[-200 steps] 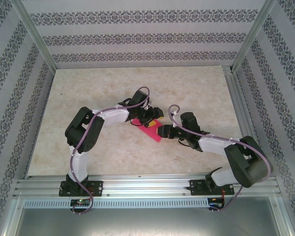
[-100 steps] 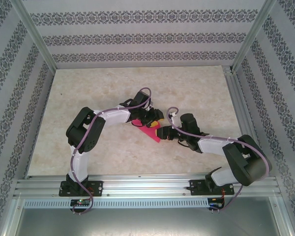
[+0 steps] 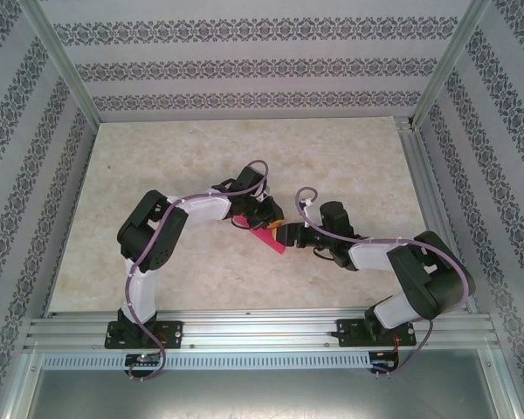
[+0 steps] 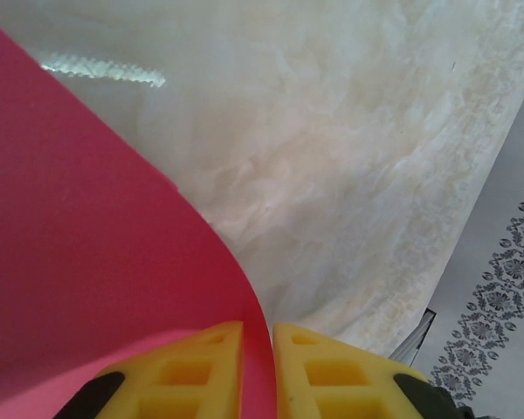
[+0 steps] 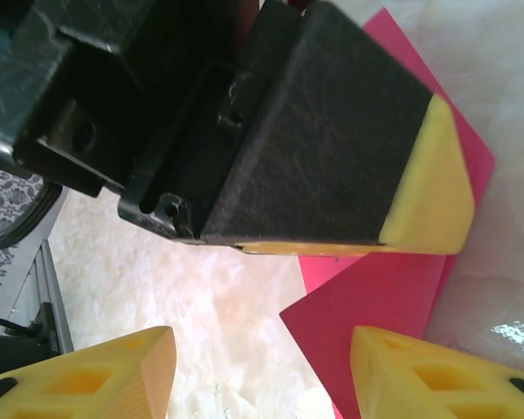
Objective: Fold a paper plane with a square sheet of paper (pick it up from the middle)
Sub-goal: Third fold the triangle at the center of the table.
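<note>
Left wrist: left gripper closing on paper edge. Right wrist: right gripper spread wide, left gripper's finger just ahead, over paper.

A bright magenta-pink sheet of paper covers the left side, its curved edge sweeping from the upper left corner down to the bottom centre. There the left gripper is closing on it with two yellow fingers with lattice cut-outs, only a thin strip of pink showing between them. Behind lies a cream, marbled table with a streak of glare near the top left, and a grey floral-patterned wall rises at the right edge.
</note>
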